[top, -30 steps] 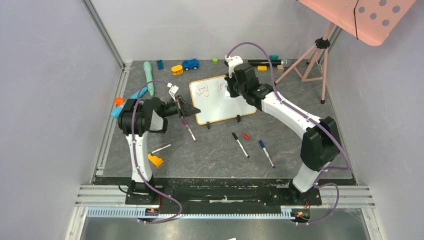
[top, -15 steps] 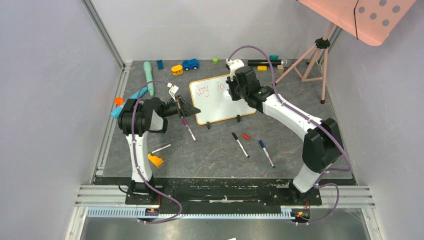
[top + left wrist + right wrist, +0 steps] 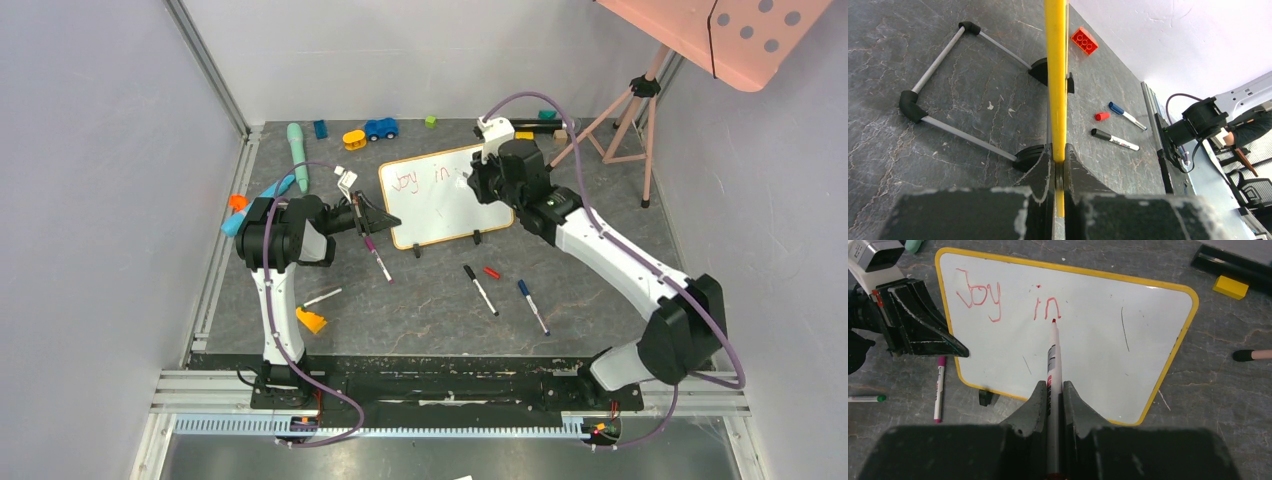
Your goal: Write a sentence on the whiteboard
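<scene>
at left of the top view, pinching the left edge of the whiteboard (image 3: 440, 215) with the left jaws, closed tight on its thin frame and bracing it, propped on black feet on the table (image 3: 430, 325), upper centre of the frame. no shift there over the last second. just below, lying loose: a purple marker (image 3: 378, 262).

moving right along the board, reading the sentence (image 3: 979, 297) so far: "joy in", red, along the top line, nothing under it yet. a second ago, already showing "in" beside the right wrist; now showing both words in full from above.

further right, gripping a red marker (image 3: 1053, 357) in the right jaws, closed snug round its barrel, tip pointing at the foot of the "n"; touching or just lifted, cannot tell. swung rightward within the last second, elbow well out toward the right edge of the frame, head now over the board's right half.

judging from that: second word finished, repositioning for the next, with the rest of the wording still to go. needing a clear gap after "in", and the left hold kept firm against the pen's push.
</scene>
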`<state>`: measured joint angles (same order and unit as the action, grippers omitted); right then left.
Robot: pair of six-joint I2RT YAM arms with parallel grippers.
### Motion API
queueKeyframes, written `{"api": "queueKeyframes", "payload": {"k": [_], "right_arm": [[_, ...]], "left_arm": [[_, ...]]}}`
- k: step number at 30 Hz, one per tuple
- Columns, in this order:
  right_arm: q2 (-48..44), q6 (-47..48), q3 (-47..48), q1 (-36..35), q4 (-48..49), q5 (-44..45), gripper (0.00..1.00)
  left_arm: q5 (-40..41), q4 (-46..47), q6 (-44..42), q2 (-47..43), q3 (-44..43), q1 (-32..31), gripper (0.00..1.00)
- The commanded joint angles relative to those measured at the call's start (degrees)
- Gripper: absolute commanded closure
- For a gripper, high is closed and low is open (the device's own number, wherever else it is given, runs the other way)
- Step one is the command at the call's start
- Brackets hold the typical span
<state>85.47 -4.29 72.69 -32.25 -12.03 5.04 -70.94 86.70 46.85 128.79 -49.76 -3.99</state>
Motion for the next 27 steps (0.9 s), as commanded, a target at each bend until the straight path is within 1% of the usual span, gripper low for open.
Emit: {"api": "queueKeyframes", "payload": {"k": [1,5,9,12,16,21,27], "right_arm": [[-5.0,-0.5,-4.9,0.0,2.8,-0.3,1.0],[-8.1,0.1,-8.8,0.0,3.1,0.8,1.0],[-9.4,0.4,-9.9,0.0,3.1,1.1,1.0],[-9.8,0.8,-9.5,0.0,2.5,1.5,1.0],[-10.2,1.1,-8.7,0.0,2.0,2.1,1.0],[-9.4,1.7,-8.1,0.0,2.1,2.1,1.0],[-8.1,0.7,-6.9,0.0,2.0,1.2,1.0]], "left_arm": [[-5.4,2.5,-2.8,1.8,2.0,-1.1,0.98],[-5.9,2.5,-3.6,1.7,1.9,-1.1,0.98],[-6.2,2.5,-3.5,1.6,0.8,-1.1,0.98],[-4.6,2.5,-4.9,1.3,1.5,-0.6,0.98],[-4.6,2.5,-4.9,1.4,1.2,-0.6,0.98],[-5.8,2.5,-3.0,2.9,-1.0,-0.8,0.97],[-7.3,2.5,-4.1,2.9,-1.5,-1.2,0.98]]}}
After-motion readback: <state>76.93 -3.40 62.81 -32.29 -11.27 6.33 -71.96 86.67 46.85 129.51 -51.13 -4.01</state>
